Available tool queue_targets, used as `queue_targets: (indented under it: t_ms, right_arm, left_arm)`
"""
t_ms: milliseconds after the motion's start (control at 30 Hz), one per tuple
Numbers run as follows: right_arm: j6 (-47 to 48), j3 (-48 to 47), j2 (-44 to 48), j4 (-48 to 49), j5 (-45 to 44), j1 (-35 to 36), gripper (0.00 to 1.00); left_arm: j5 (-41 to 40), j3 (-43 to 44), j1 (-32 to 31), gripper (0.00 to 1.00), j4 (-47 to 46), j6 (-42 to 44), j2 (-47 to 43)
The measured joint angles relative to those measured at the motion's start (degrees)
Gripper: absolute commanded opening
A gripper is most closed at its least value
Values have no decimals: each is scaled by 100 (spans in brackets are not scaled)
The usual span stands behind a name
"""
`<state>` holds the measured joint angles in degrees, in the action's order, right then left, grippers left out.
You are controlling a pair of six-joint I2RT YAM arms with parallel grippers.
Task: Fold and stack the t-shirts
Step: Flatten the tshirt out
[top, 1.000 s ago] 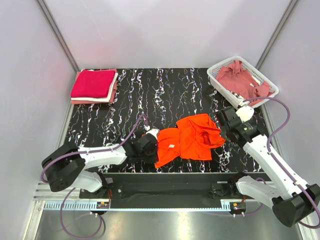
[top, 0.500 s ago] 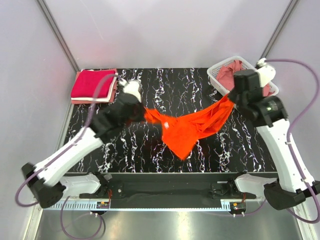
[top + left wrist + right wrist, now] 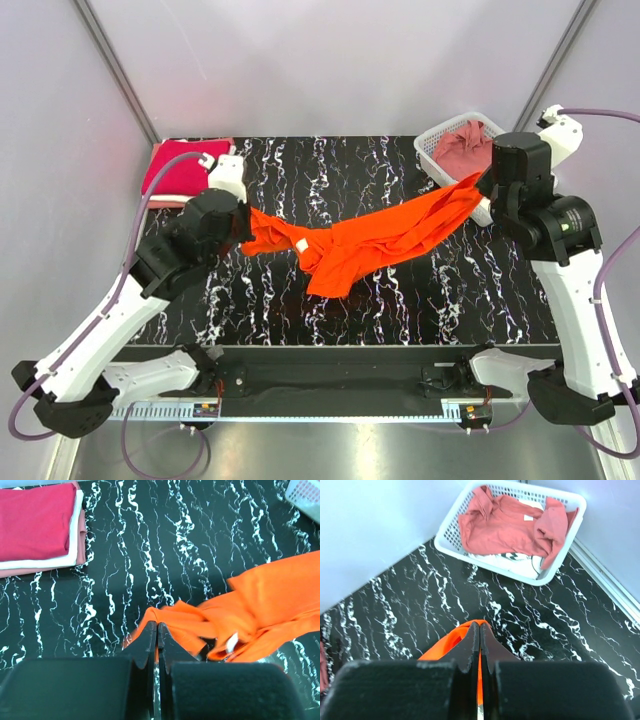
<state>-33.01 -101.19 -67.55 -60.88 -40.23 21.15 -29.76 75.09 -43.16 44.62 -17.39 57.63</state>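
Observation:
The bright orange t-shirt (image 3: 370, 238) hangs stretched in the air between my two grippers, sagging in the middle above the black marbled table (image 3: 330, 170). My left gripper (image 3: 243, 222) is shut on its left end; the left wrist view shows the jaws (image 3: 157, 627) pinching orange cloth (image 3: 270, 595). My right gripper (image 3: 482, 183) is shut on its right end, seen in the right wrist view (image 3: 479, 627) with orange cloth (image 3: 445, 647) under the fingers. A folded stack with a crimson-magenta shirt (image 3: 175, 170) on top lies at the back left. A dusty rose shirt (image 3: 462, 148) lies crumpled in the basket.
The white lattice basket (image 3: 436, 152) stands at the back right corner, close behind my right gripper; it also shows in the right wrist view (image 3: 451, 545). The folded stack (image 3: 37, 530) shows white and pink layers under the crimson one. Grey walls enclose the table.
Both grippers have risen from the table's front and moved apart, lifting the orange shirt off the table and pulling it out from a crumpled heap into a long taut band.

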Motion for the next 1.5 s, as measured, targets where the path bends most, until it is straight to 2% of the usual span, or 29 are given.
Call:
queue_targets:
  t_ms: [267,367,433,533,633,767,967,1033,1067,1167,1267,1300,1333,1367,1400,1433,1500]
  right_arm:
    - [118,227,-66,-66,24,-15,0]
    - [345,103,-247,205,79,-52,0]
    - [496,-251,-560,385,153,-111,0]
    - [715,-1335,-1303,579,415,-210,0]
    - [815,-1884,-1512,741,564,-212,0]
    - [916,-1692,-994,835,579,-216,0]
    - [756,472,549,1110,581,-236,0]
    - [649,1250,833,1167,586,-243,0]
    - [595,1600,876,1158,597,-245,0]
    - [527,2297,717,1137,734,-245,0]
    - [446,2739,595,1119,859,-247,0]
    - [372,2863,610,1080,872,-247,0]
    - [304,2946,625,1016,870,-247,0]
    - [223,3045,643,953,861,-251,2]
    - [127,3156,667,918,835,-260,18]
    - [0,3261,684,850,824,-271,28]
    - [-107,3410,680,710,798,-313,33]
  left_arm:
    - [-63,-2,0,0,105,249,-409]
    - [-81,232,11,0,-35,516,-365]
    - [-107,695,79,0,-76,737,-63]
    - [-175,1685,151,0,-365,1003,579]
    - [-129,1786,162,0,-717,1204,614]
    - [131,852,162,0,-1152,1294,-181]
    - [997,-1432,184,0,-1399,466,-1427]
    - [1320,-2225,181,0,-1360,-42,-1384]
    - [1451,-2592,181,5,-1353,-308,-1294]
    - [1869,-3528,181,6,-1080,-1034,-761]
    - [2024,-3853,181,7,-811,-1458,-621]
    - [2041,-3875,181,0,-778,-1572,-660]
    - [2059,-3888,181,0,-798,-1668,-723]
    - [2063,-3893,181,0,-817,-1729,-804]
    - [2081,-3899,181,0,-841,-1762,-874]
    - [2098,-3921,179,0,-883,-1823,-968]
    - [2146,-3993,173,0,-949,-1897,-1082]
